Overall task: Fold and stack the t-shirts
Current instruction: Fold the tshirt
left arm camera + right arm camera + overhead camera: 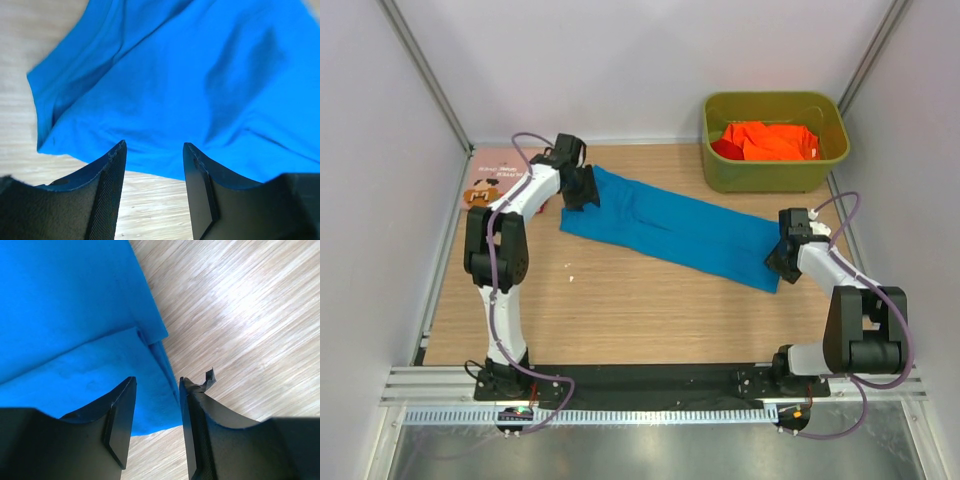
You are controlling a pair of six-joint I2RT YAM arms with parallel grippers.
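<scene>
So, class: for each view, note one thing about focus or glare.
Top external: even light, blue t-shirt sharp. Left wrist: table at upper left washed out and blurred. Right wrist: bright glare on the table; right end effector dark.

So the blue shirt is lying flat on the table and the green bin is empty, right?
No. The green bin is not empty: orange and red shirts lie in it, as the top view shows. The blue shirt does lie flat on the table.
</scene>
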